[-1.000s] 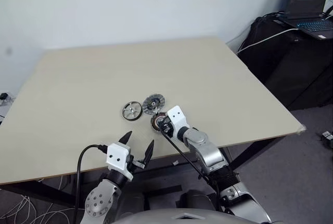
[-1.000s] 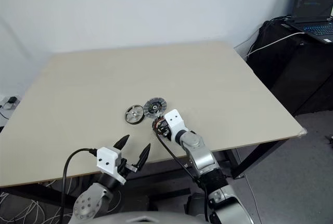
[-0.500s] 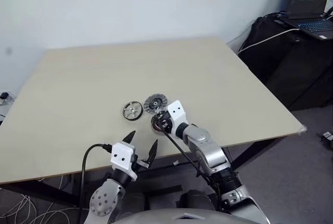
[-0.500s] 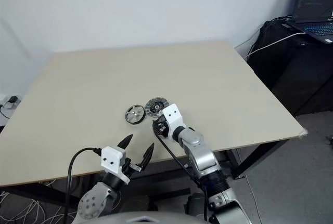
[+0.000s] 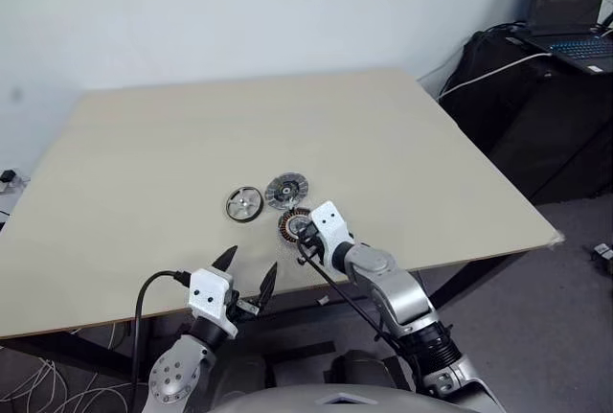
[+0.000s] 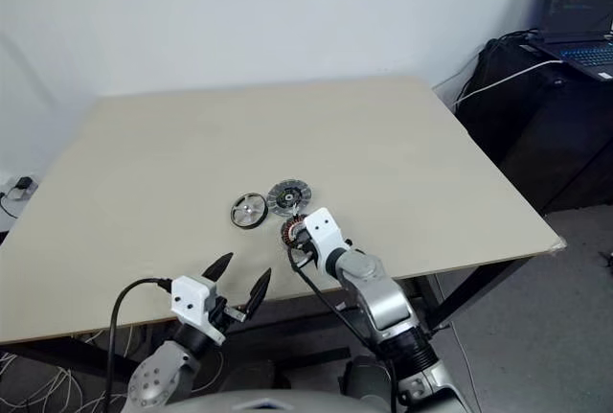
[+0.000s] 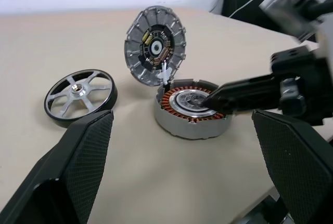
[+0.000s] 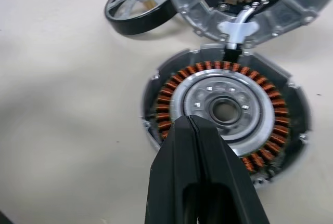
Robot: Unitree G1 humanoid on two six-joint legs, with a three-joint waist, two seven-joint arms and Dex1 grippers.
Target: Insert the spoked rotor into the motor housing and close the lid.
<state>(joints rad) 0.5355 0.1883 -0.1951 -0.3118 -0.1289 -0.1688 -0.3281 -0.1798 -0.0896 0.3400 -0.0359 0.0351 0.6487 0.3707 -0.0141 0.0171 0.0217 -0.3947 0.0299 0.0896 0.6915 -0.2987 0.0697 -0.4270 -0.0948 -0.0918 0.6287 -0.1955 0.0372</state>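
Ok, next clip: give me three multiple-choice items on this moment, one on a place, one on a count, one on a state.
1. Where is the spoked rotor?
A. flat on the table, apart from the motor housing
B. seated in the housing
C. held by the left gripper

2. How many round motor parts are on the table?
A. two
B. three
C. five

3. How does the lid stand?
A. shut over the windings
B. tipped up open, hinged at the housing's rim
C. lying flat away from the housing

Answers: 1 A, the rotor lies alone beside the housing; 2 B, rotor, housing and lid; 3 B, the copper windings lie bare, with the shut right gripper over them.
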